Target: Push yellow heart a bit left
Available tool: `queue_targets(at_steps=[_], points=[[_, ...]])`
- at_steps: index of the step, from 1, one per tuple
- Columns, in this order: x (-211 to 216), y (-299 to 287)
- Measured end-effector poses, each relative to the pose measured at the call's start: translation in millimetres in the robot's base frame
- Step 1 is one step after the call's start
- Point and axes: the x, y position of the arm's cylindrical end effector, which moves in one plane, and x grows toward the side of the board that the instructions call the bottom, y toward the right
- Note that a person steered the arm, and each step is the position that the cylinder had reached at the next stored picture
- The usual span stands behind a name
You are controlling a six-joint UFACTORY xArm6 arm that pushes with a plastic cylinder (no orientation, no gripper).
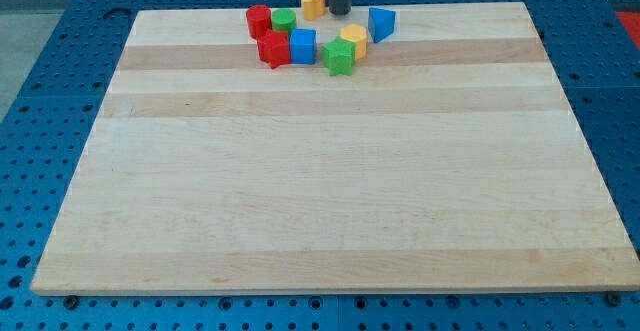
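A yellow block that looks like the heart (313, 2) sits at the board's top edge, near the middle. My tip (339, 13) is just to its right, very close or touching; I cannot tell which. A second yellow block (354, 39) lies below and to the right of my tip. A blue triangle (381, 23) lies to my tip's right.
Left of and below the heart is a cluster: a red round block (259, 19), a green block (284, 20), a red star (273, 49), a blue cube (302, 45) and a green star (339, 57). The wooden board (320, 191) lies on a blue perforated table.
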Motion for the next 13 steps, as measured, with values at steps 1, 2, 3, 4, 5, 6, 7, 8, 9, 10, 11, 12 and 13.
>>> queue_targets(at_steps=[1,2,3,4,5,6,7,8,9,10,11,12,13], points=[[0,-12],[0,-23],[1,-24],[4,-32],[4,-37],[4,-38],[4,-38],[13,-39],[13,-46],[12,-49],[5,-42],[1,-27],[1,-15]])
